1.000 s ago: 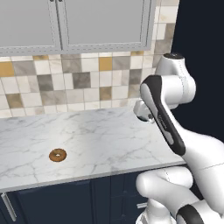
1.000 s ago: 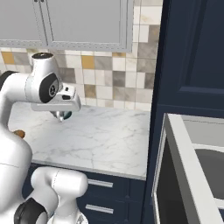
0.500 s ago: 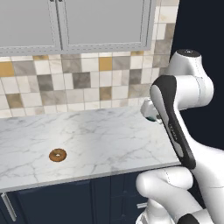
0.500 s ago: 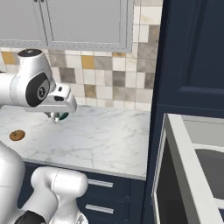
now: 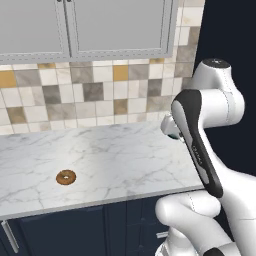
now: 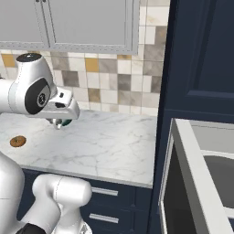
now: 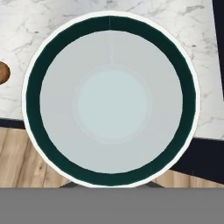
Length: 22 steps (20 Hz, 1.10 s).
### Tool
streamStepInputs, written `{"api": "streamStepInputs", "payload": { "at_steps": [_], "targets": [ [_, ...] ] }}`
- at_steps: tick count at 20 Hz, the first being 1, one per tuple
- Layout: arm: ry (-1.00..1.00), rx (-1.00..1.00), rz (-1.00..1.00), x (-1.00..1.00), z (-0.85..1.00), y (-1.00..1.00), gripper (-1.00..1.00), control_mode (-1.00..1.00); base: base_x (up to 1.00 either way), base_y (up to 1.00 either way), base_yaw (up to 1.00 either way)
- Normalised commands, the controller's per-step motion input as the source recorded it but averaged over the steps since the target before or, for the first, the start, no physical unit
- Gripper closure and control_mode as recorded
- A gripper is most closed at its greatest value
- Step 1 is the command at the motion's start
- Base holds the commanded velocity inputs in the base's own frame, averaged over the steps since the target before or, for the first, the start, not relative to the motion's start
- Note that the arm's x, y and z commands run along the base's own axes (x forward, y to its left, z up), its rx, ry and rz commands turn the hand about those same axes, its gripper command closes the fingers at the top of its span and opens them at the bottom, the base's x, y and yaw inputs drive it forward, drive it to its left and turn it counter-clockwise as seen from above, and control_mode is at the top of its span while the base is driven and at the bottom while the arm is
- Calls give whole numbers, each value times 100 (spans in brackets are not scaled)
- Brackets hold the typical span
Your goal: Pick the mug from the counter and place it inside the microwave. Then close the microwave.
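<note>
Left base view: the arm stands at the right end of the surface [image 5: 100, 160], bent over its right edge. The mug [image 5: 172, 131] shows as a small pale and green sliver beside the arm's dark link, clear of the marble. The gripper itself is partly hidden by the arm here. A donut [image 5: 65, 177] lies on the near left of the surface, well apart from the mug.

Right base view: the gripper [image 6: 59, 121] hangs under the white wrist, above the left part of the surface [image 6: 109, 146], with the mug [image 6: 63, 122] tucked beneath it, green rim just visible. The jaws are nearly closed and appear to have hold of the mug. The donut [image 6: 18, 141] sits to the far left. At the right, the microwave [image 6: 196, 178] stands open, its door [image 6: 167, 192] swung toward the camera. This opening is absent from the left base view.

Hand view: the mug [image 7: 110, 105] is seen straight down its mouth, with a dark green band inside a white rim and a pale bottom; marble and floor lie beyond it. The jaws' contact is not shown.

Judgement: the mug is rigid, light, smooth-glazed and breakable. A grip on the rim wall suits it, but it may swing or slip if moved sharply.
</note>
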Motion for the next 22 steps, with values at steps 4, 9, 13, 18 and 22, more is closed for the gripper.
{"api": "streamStepInputs", "payload": {
  "at_steps": [4, 9, 13, 18, 22],
  "targets": [
    [0, 0, 0, 0, 0, 0, 100, -100, 0, 0, 0],
    [0, 0, 0, 0, 0, 0, 100, 100, -59, 0, 0],
    [0, 0, 0, 0, 0, 0, 100, 100, -64, 0, 0],
    [0, 0, 0, 0, 0, 0, 100, 100, -58, 0, -6],
    [0, 0, 0, 0, 0, 0, 100, 100, -84, 0, -26]
  ]
}}
